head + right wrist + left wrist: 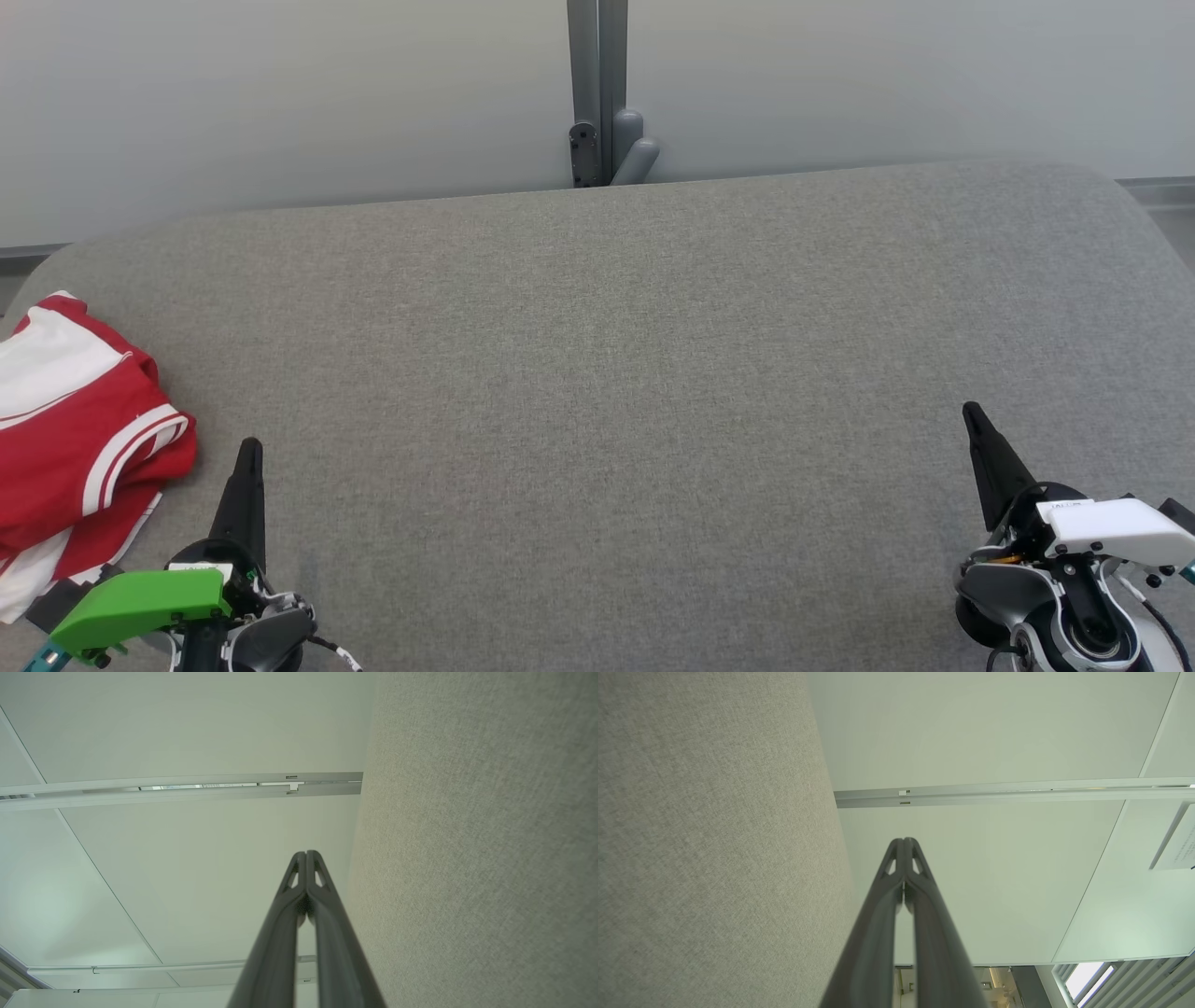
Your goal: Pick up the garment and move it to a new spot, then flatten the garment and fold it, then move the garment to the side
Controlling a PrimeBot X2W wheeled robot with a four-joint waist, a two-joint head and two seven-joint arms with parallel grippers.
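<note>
And there's the garment (70, 439), a red sports top with a white panel and white stripes. It sits bunched in a heap out at eight o'clock on the grey fabric surface (597, 373) and runs off the left edge of the head view. It's crumpled, layers folded over each other, nothing flat about it.

Just beside it, at its four o'clock, the left fingers (247, 476) point toward twelve. A strip of bare grey shows between them and the red cloth. They're pressed tight together, tip to tip, and they've got nothing. The left wrist view confirms it: the left fingers (904, 842) meet at the tips, fabric to one side and pale wall panels beyond. A green cover (140, 602) sits on that wrist.

Across at four o'clock, well apart from the top, the right fingers (985, 448) lean slightly toward eleven. They're clamped together too, and empty. From the right wrist camera the right fingers (306, 855) show the same closed point. A white cover (1116, 527) caps that wrist.

Up at twelve o'clock a grey post (597, 84) stands against the pale wall behind the far edge.
</note>
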